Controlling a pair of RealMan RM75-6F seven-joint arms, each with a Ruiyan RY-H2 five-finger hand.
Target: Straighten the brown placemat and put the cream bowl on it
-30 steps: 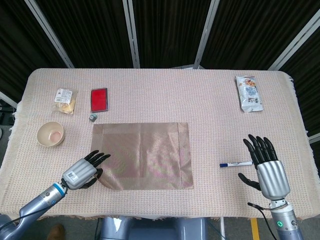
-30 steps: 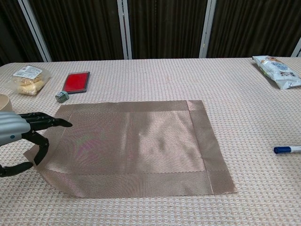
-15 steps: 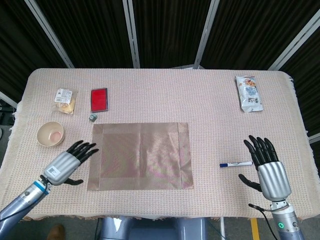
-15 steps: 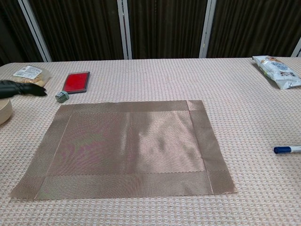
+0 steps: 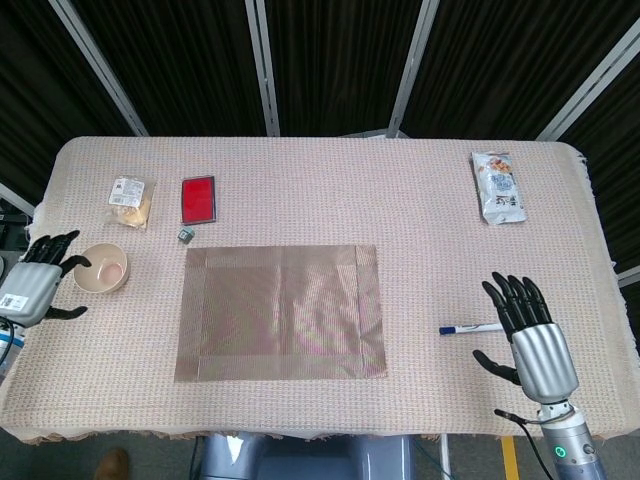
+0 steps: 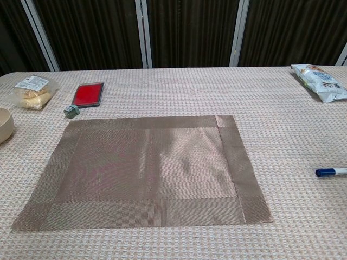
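The brown placemat (image 5: 281, 311) lies flat and square on the table's middle, and fills the centre of the chest view as placemat (image 6: 145, 170). The cream bowl (image 5: 101, 268) stands upright left of it, with only its edge showing as bowl (image 6: 4, 124) in the chest view. My left hand (image 5: 38, 279) hovers at the table's left edge just left of the bowl, fingers spread, holding nothing. My right hand (image 5: 530, 337) hovers open near the front right, palm down, empty.
A blue-capped pen (image 5: 472, 327) lies just left of my right hand. A red flat case (image 5: 198, 198), a small grey block (image 5: 186, 235) and a snack packet (image 5: 131, 197) sit behind the mat at left. A snack bag (image 5: 498, 186) lies at the back right.
My left hand let go of the mat's front-left corner, which now lies flat, and swung left to beside the bowl. The right hand stayed put.
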